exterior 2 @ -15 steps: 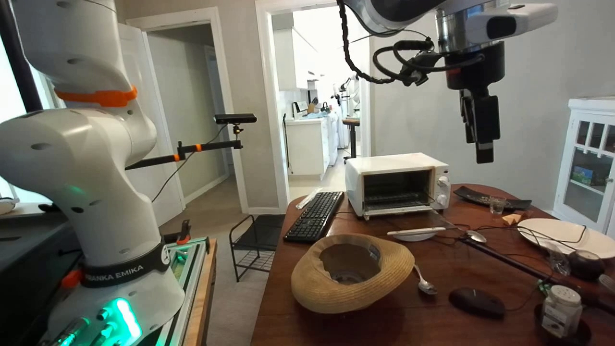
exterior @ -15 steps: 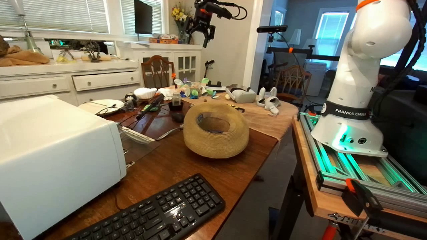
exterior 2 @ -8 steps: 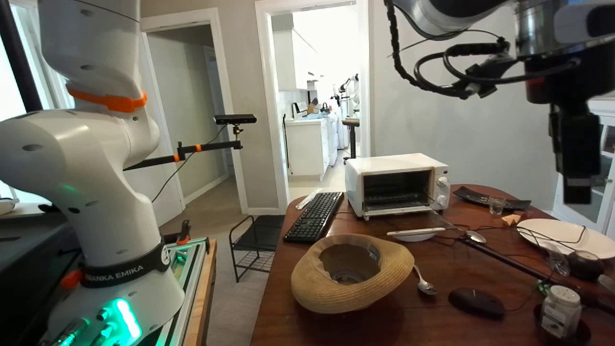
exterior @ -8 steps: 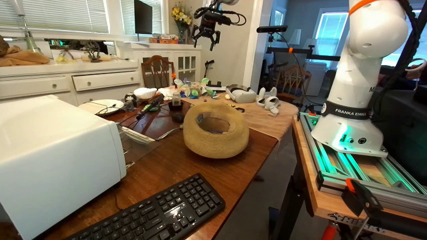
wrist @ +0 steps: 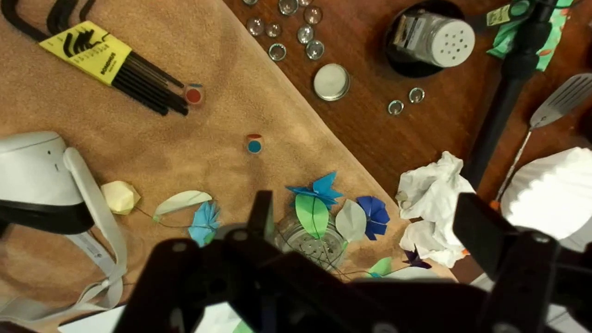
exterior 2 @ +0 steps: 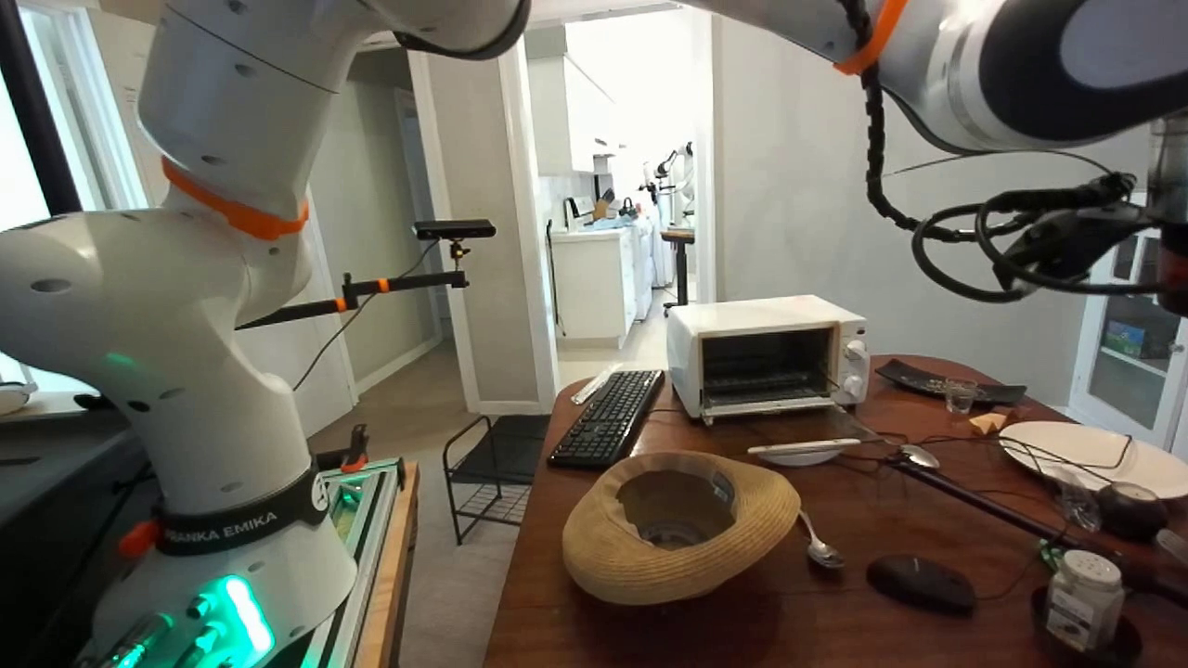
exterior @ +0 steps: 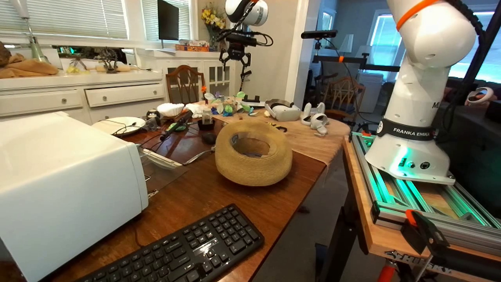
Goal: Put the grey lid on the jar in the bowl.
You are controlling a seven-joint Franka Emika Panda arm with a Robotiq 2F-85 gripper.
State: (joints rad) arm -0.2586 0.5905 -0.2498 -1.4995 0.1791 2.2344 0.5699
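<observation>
The grey lid (wrist: 331, 82) lies flat on the brown table in the wrist view, beside the tan cloth's edge. The glass jar (wrist: 418, 39) has a white perforated top and stands in a small black bowl (wrist: 401, 64), right of the lid. The jar (exterior 2: 1084, 601) and bowl (exterior 2: 1125, 640) also show in an exterior view, with the jar upright; the jar (exterior: 207, 116) is small in an exterior view (exterior: 206, 126) where the bowl is below it. My gripper (wrist: 367, 208) is open and empty, high above the paper flowers; it also shows in an exterior view (exterior: 235, 65).
Paper flowers (wrist: 312, 215), crumpled paper (wrist: 432, 199) and glass beads (wrist: 305, 34) lie around the lid and jar. A black pole (wrist: 497, 106) runs beside the bowl. A straw hat (exterior: 254, 168), mouse (exterior 2: 921, 584), toaster oven (exterior 2: 766, 357) and headset (exterior: 283, 111) occupy the table.
My arm has swung toward the far end of the table and lowered somewhat. The gripper has turned and has left the frame on the right in an exterior view. The table objects have not moved.
</observation>
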